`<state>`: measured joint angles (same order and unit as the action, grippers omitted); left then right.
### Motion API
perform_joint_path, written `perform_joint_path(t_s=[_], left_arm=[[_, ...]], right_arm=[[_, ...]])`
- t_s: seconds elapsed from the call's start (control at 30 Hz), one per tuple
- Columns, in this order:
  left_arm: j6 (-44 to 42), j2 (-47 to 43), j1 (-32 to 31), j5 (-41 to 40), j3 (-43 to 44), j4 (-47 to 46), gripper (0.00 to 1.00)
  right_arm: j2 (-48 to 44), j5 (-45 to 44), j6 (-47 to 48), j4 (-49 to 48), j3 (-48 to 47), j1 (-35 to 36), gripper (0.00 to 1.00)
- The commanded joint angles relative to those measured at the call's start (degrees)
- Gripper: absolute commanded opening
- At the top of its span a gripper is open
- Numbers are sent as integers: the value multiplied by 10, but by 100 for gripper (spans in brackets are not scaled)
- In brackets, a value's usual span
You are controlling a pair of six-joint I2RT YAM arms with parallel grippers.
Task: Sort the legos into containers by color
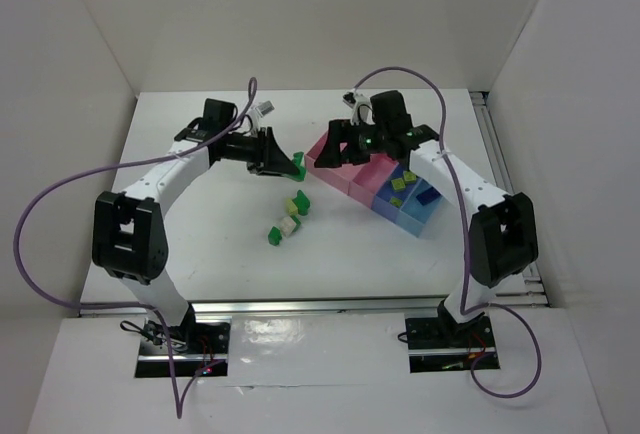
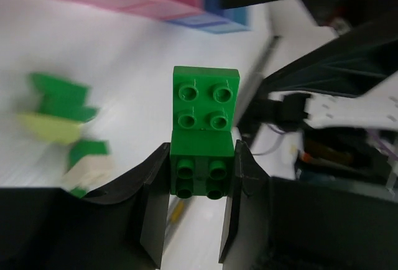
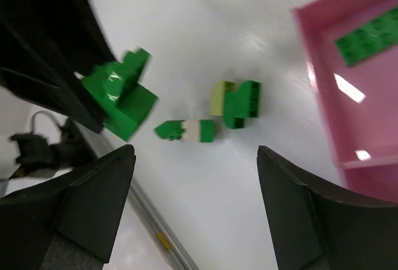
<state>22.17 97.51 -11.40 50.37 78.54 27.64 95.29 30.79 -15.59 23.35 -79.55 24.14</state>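
Observation:
My left gripper (image 1: 284,163) is shut on a dark green lego (image 1: 298,164) and holds it above the table, left of the containers (image 1: 383,191). In the left wrist view the green lego (image 2: 205,117) sits clamped between my fingers (image 2: 154,201), studs facing the camera. My right gripper (image 1: 332,149) is open and empty above the near-left pink box; its wrist view (image 3: 194,158) looks down on the table. Loose legos lie below: a green and yellow-green pair (image 3: 236,102) and a green and cream one (image 3: 186,130). A flat green lego (image 3: 370,37) lies in the pink box (image 3: 323,96).
The row of pink and blue boxes runs diagonally to the right; yellow-green pieces (image 1: 400,183) lie in one. Several loose legos (image 1: 288,222) lie mid-table between the arms. White walls enclose the table. The two grippers are close together.

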Motion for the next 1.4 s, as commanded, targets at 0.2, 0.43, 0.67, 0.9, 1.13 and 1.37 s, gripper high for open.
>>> perform_joint_path(t_s=[0.2, 0.43, 0.67, 0.9, 1.13, 1.37], left_arm=[[87, -3, -4, 270, -26, -198, 0], [132, 2, -4, 306, -31, -265, 0], [124, 7, -4, 312, -37, -264, 0], [136, 13, -4, 307, -37, -277, 0], [142, 13, -4, 307, -37, -285, 0], [132, 19, -9, 312, -37, -273, 0]], right_arm=[[-5, 264, -21, -100, 8, -6, 87], [-5, 336, -81, -192, 48, -23, 84], [1, 361, -94, -212, 43, -18, 78], [12, 379, -101, -214, 37, -8, 70], [24, 385, -101, -208, 26, 3, 68], [29, 379, -115, -226, 16, 3, 65]])
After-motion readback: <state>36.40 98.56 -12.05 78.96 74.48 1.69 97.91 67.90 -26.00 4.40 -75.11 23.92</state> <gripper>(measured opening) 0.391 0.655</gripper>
